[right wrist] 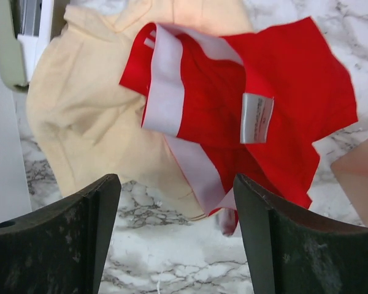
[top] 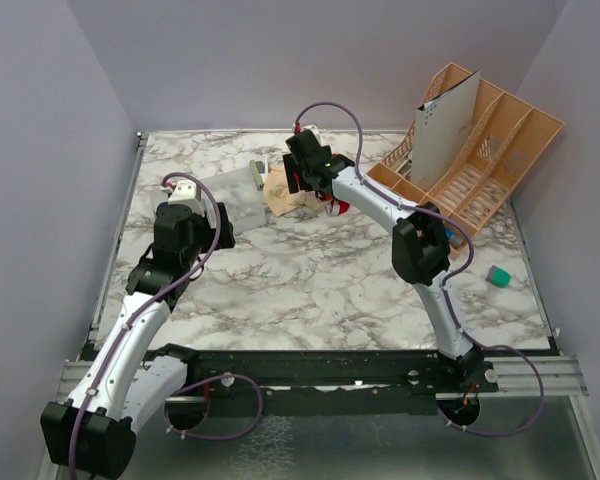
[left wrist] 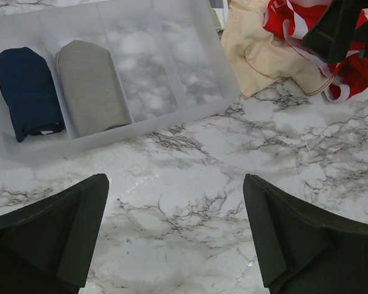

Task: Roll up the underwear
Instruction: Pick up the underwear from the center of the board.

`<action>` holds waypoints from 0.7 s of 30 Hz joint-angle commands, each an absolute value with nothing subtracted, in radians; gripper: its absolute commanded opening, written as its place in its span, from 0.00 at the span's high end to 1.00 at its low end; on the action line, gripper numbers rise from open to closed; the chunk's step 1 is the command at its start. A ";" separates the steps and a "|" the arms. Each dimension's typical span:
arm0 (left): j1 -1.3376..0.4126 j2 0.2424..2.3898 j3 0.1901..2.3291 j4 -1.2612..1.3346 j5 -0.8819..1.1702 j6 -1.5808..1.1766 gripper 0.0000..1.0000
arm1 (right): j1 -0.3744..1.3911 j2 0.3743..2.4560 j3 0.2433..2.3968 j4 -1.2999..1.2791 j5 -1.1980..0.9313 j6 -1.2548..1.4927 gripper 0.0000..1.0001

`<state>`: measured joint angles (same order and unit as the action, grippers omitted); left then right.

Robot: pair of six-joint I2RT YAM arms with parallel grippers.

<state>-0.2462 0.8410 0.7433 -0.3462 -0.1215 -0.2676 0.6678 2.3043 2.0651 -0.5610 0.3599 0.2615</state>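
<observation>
Hovering wide open and empty, my right gripper (right wrist: 175, 196) faces the red underwear (right wrist: 288, 92) crumpled partly over the peach underwear (right wrist: 80, 104) beside the clear tray (left wrist: 153, 67) of rolled bundles (left wrist: 92, 86), my left gripper (left wrist: 176, 184) gaping empty.

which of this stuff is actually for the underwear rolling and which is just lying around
For the job:
- red underwear, loose
- beige underwear, loose, partly under the red
- navy roll and grey roll, apparently finished
- clear tray holding both rolls

Just lying about:
- orange rack
- white card standing in the rack
- teal block
</observation>
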 commanded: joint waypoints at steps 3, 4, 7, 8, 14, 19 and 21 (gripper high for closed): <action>-0.231 0.872 0.757 -0.357 -0.134 -0.252 0.01 | 0.655 2.361 2.146 -0.534 0.376 0.142 0.24; -0.229 0.873 0.758 -0.357 -0.130 -0.252 0.01 | 0.655 2.369 2.147 -0.509 0.328 0.120 0.24; -0.224 0.873 0.760 -0.357 -0.131 -0.253 0.01 | 0.655 2.432 2.232 -0.516 0.330 0.107 0.24; -0.221 0.873 0.761 -0.357 -0.133 -0.253 0.01 | 0.656 2.457 2.260 -0.516 0.342 0.099 0.25; -0.213 0.874 0.759 -0.357 -0.131 -0.256 0.01 | 0.646 2.577 2.360 -0.482 0.393 0.067 0.32; -0.206 0.883 0.759 -0.357 -0.123 -0.259 0.01 | 0.624 2.624 2.398 -0.442 0.443 0.053 0.61; -0.203 0.885 0.759 -0.357 -0.121 -0.259 0.01 | 0.623 2.618 2.417 -0.437 0.444 0.035 0.76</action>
